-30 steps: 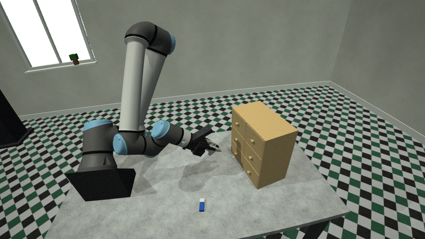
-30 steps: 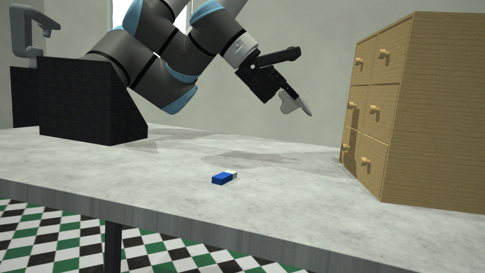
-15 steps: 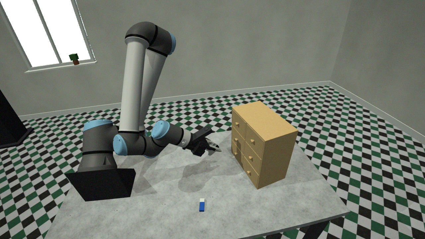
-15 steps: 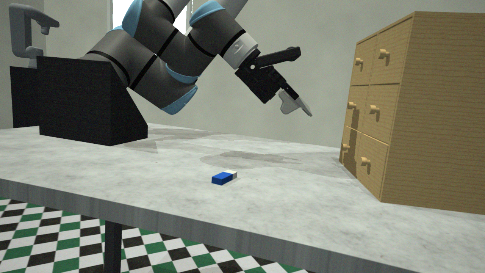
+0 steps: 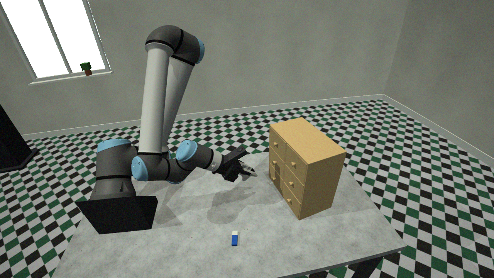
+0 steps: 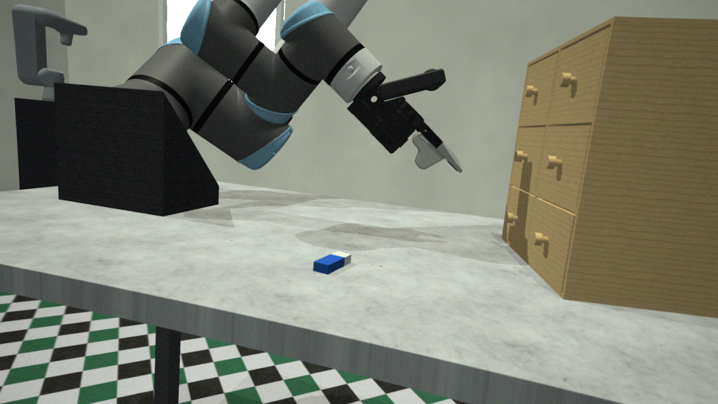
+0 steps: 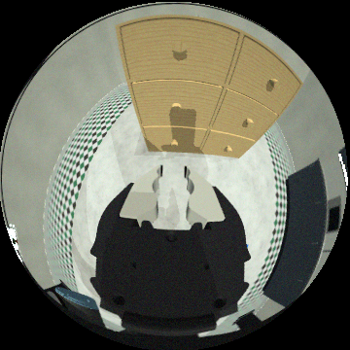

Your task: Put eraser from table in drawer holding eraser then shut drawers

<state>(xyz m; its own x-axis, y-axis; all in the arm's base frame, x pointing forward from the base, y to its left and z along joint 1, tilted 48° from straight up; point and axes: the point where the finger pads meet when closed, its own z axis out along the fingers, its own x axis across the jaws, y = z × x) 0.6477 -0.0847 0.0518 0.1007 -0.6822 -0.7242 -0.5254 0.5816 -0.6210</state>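
a wooden chest (image 5: 319, 186) stands upright toward the right of the table (image 5: 193, 252), its six drawers shut. the blue-and-white eraser (image 5: 234, 238) lies nearer, left of it. the gripper (image 5: 255, 172) hangs above the table, left of the chest, apart from its knobs.

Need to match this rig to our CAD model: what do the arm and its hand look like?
Arm: light grey tubes, dark grey rounded joints, black seam rings, pale blue round caps. Pale grey collar at the wrist. Hand: blocky black body, black bar sticking out, two light grey angular fingers. No loose cables seen.
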